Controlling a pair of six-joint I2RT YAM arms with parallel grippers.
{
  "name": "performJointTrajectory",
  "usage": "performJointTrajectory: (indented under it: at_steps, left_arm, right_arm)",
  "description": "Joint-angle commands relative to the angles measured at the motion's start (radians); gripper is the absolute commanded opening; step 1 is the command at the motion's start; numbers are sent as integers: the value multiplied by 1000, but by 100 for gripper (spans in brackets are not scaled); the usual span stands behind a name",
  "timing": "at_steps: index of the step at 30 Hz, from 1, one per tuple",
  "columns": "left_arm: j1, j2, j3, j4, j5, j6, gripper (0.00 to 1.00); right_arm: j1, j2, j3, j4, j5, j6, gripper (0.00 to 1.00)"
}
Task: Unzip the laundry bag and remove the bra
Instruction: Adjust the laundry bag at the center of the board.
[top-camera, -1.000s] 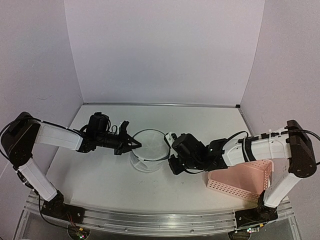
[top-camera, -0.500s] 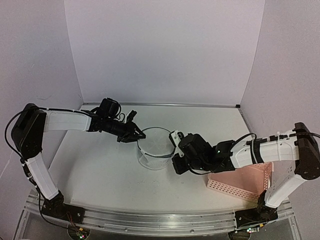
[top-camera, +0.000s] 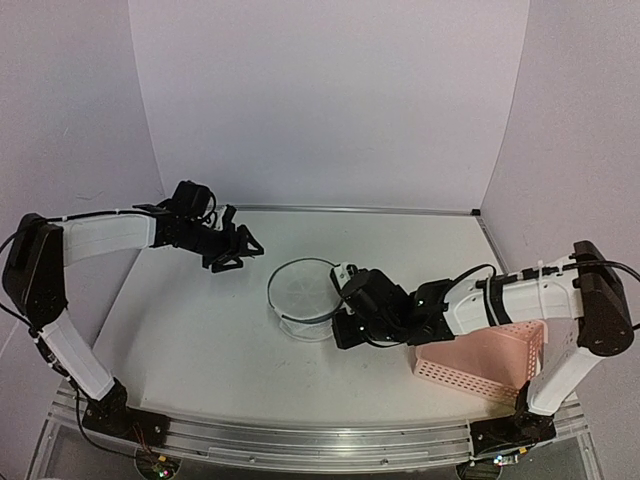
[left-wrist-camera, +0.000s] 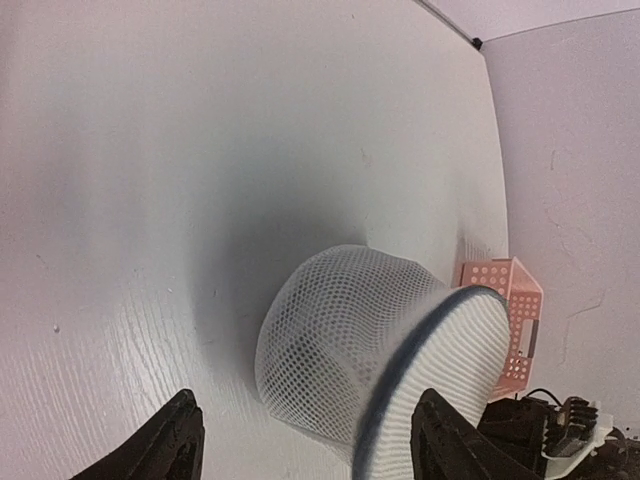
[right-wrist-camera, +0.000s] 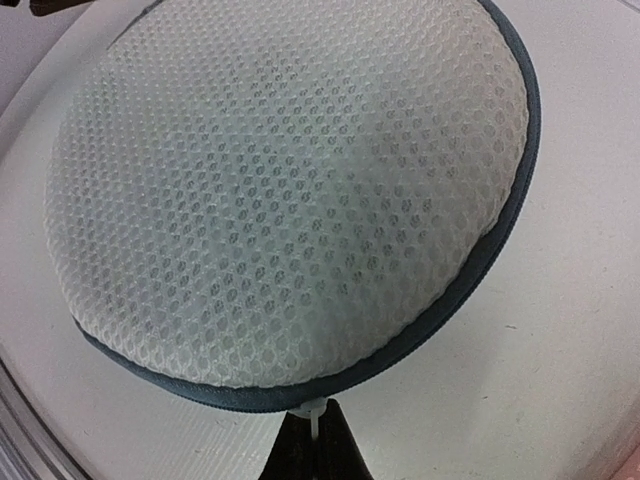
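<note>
The laundry bag (top-camera: 303, 298) is a round white mesh cylinder with a dark zipper rim, standing mid-table. In the right wrist view its mesh lid (right-wrist-camera: 290, 190) fills the frame. My right gripper (top-camera: 343, 302) is at the bag's right rim, shut (right-wrist-camera: 318, 430) on the white zipper pull (right-wrist-camera: 318, 408). My left gripper (top-camera: 243, 252) hangs open to the left of the bag, apart from it. In the left wrist view the bag (left-wrist-camera: 370, 350) lies ahead of the open left gripper (left-wrist-camera: 305, 432). The bra is hidden.
A pink perforated basket (top-camera: 490, 360) sits at the near right, beside the right arm, and shows behind the bag in the left wrist view (left-wrist-camera: 505, 320). White walls enclose the table at the back and on both sides.
The left gripper has opened, let go of the bag's left rim and drawn back to the left. The bag shifted a little. The right gripper keeps its hold.
</note>
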Motion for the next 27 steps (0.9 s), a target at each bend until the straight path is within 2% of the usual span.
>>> performJointTrajectory:
  at_steps: [1, 12, 17, 21, 27]
  left_arm:
    - [-5, -169, -68, -21, -42, -37, 73]
    - [-64, -406, -351, 69, 40, -216, 79]
    - [-106, -491, -495, 236, 65, -400, 84]
    - [-146, -482, -604, 452, 81, -555, 85]
    - [-208, -397, -592, 579, 39, -634, 86]
  right_arm:
    - [7, 29, 91, 19, -27, 66, 0]
    - [19, 150, 225, 64, -109, 122, 0]
    - [28, 196, 268, 85, -133, 154, 0]
    - [34, 211, 286, 88, -135, 156, 0]
    - [41, 203, 287, 87, -126, 156, 0]
